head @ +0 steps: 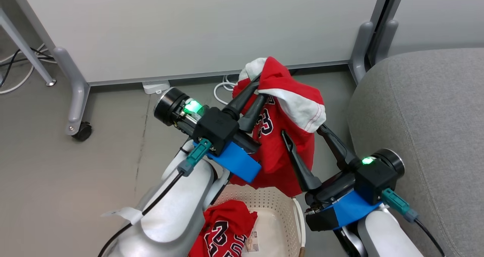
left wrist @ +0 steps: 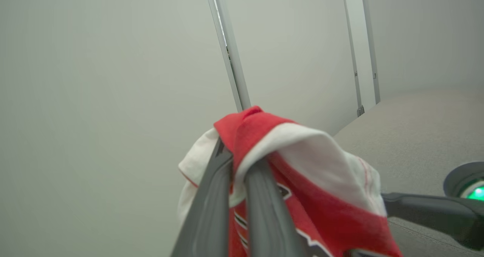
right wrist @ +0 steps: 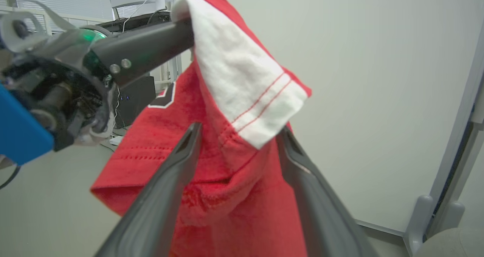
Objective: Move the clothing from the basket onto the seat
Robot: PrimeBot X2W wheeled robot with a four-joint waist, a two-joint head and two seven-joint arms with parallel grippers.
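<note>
Jaws of the left gripper (head: 258,87) are pinched together on a white-trimmed fold of one red number-23 jersey (head: 272,151), which hangs above the laundry basket (head: 264,198). Jaws of the right gripper (head: 302,132) stand wide apart, the hanging cloth between its fingers but not clamped. A second jersey (head: 227,226) lies in the basket, under the left forearm. The grey seat (head: 423,117) stands just to the right of both arms. Step in hand, by my judgement: handing the first jersey to the right gripper. Next move calls for closing the right jaws on it, then parting the left jaws, minding the cloth does not snag the left fingers
</note>
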